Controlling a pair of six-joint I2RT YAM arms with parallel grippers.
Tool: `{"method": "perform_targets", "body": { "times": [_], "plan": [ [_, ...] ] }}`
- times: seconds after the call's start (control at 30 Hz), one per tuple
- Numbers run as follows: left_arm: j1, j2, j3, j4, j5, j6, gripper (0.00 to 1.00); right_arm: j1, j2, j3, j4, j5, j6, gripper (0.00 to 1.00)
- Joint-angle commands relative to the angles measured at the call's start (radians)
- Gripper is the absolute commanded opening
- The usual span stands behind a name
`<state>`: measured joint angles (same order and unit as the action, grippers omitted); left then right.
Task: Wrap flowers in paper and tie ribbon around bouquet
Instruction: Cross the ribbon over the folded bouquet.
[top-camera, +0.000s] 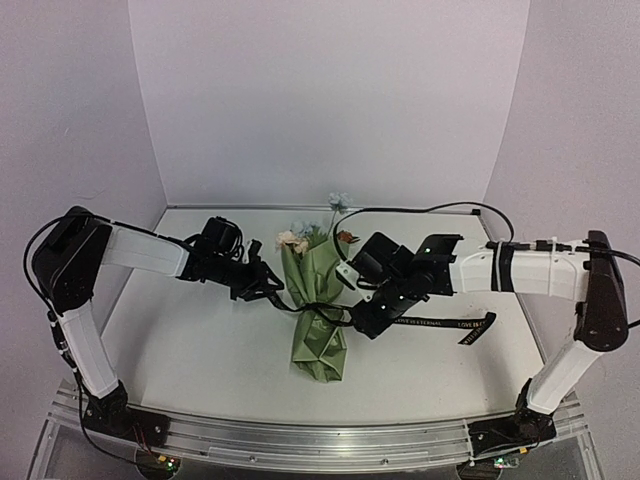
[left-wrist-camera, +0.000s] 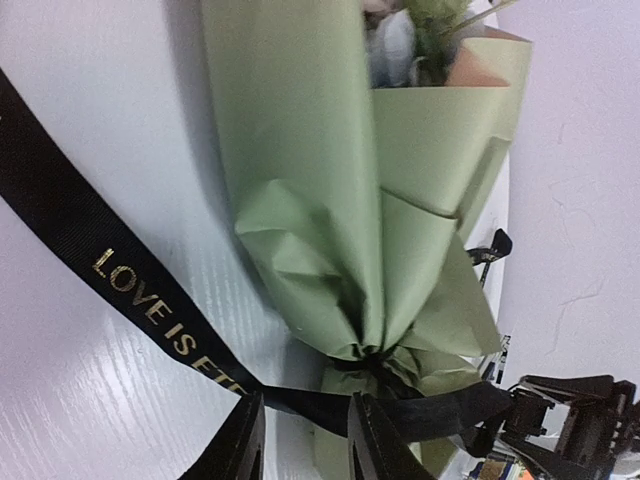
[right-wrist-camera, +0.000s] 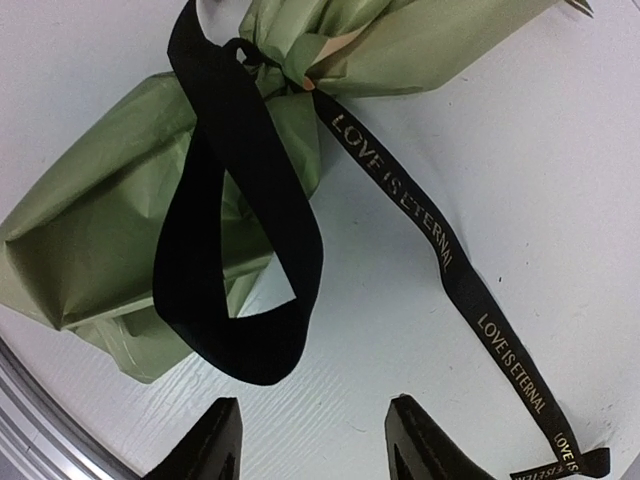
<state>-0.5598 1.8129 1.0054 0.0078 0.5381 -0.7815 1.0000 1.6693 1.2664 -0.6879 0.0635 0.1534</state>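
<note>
Bouquet (top-camera: 318, 300) is lying flat in the middle of the tabletop (top-camera: 200, 350), wide end pointing at the back wall, with the flowers (top-camera: 296, 239) (pale blue, cream, brownish) poking out of the olive-green paper (left-wrist-camera: 300, 150). Black ribbon (right-wrist-camera: 240, 180) is cinched around the narrow waist of the cone, with the knot sitting right on the crumpled paper. The right wrist cam shows one floppy loop draped over the stem end and onto the tabletop, plus a long tail with gold "LOVE IS ETERNAL" lettering running off to the right. Left hand (left-wrist-camera: 303, 410) sits just left of the waist, fingers parted; the other ribbon tail crosses right at the tips but isn't pinched as far as I can see. Right hand (right-wrist-camera: 312, 408) hovers just right of the knot, fingers spread wide, nothing between them.
</note>
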Motion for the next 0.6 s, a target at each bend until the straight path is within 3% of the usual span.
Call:
{"method": "perform_targets", "body": {
  "times": [0.0, 0.17, 0.33, 0.43, 0.57],
  "plan": [
    [0.003, -0.073, 0.039, 0.013, 0.009, 0.029, 0.34, -0.001, -0.088, -0.031, 0.064, 0.001, 0.045, 0.59],
    [0.003, -0.077, 0.076, -0.018, 0.024, 0.056, 0.35, -0.006, -0.148, -0.072, 0.110, 0.049, 0.088, 0.75],
    [0.003, -0.088, 0.119, -0.071, 0.034, 0.090, 0.37, -0.046, -0.253, -0.169, 0.114, 0.261, 0.219, 0.97],
    [0.003, -0.098, 0.155, -0.106, 0.037, 0.117, 0.38, -0.138, -0.318, -0.253, 0.069, 0.324, 0.375, 0.97],
    [0.001, -0.111, 0.203, -0.158, 0.034, 0.152, 0.41, -0.293, -0.382, -0.363, -0.032, 0.327, 0.575, 0.86]
  ]
}}
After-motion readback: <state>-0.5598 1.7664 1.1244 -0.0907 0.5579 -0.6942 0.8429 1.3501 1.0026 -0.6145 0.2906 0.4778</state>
